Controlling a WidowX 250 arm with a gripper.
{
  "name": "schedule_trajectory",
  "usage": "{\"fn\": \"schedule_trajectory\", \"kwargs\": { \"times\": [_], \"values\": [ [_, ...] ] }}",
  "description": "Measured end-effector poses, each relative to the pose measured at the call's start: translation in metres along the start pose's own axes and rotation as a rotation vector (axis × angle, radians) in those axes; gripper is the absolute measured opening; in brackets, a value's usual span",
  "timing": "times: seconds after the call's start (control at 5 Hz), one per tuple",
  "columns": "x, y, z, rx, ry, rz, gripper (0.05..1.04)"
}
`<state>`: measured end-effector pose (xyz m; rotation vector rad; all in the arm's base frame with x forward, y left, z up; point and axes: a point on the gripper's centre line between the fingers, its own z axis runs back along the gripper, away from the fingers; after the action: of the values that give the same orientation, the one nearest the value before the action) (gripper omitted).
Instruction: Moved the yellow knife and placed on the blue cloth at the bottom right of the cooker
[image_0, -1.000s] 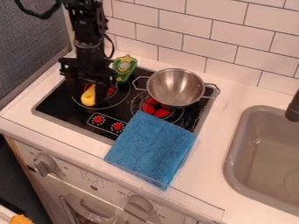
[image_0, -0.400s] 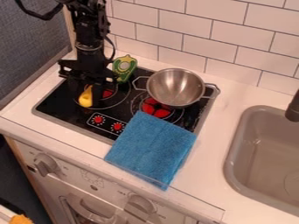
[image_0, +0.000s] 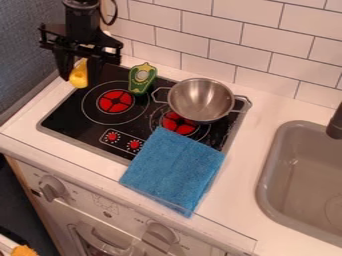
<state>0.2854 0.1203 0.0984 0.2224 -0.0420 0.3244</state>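
Within the gripper (image_0: 79, 81) hangs, seemingly, the yellow knife (image_0: 78, 76).

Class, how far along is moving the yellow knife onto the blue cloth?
Pickup looks done: the claw holds the yellow knife by the upper left of the cooker. Carrying is the stage in hand. Left: bringing it across and lowering it onto the blue cloth.

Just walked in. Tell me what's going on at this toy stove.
A black robot arm's gripper is holding the yellow knife up by the left side of the stove, toward the back. The knife is not on the blue cloth yet; that lies over the stove's front right corner. A metal pot and a green toy sit on the stove.
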Motion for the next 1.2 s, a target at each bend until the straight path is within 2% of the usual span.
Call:
{"fn": "schedule_trajectory", "kwargs": {
  "times": [0.2, 0.4, 0.6, 0.8, 1.0, 1.2],
  "values": [
    [-0.037, -0.030, -0.001, -0.052, 0.071, -0.090, 0.498],
    [-0.073, -0.060, -0.011, -0.081, 0.131, -0.101, 0.499],
    [-0.098, -0.085, -0.014, -0.080, 0.121, -0.179, 0.499],
    [-0.110, -0.098, -0.019, -0.072, 0.103, -0.263, 0.499],
    [-0.111, -0.103, -0.022, -0.078, 0.084, -0.302, 0.499],
    [-0.112, -0.106, -0.029, -0.087, 0.108, -0.329, 0.599]
  ]
}}
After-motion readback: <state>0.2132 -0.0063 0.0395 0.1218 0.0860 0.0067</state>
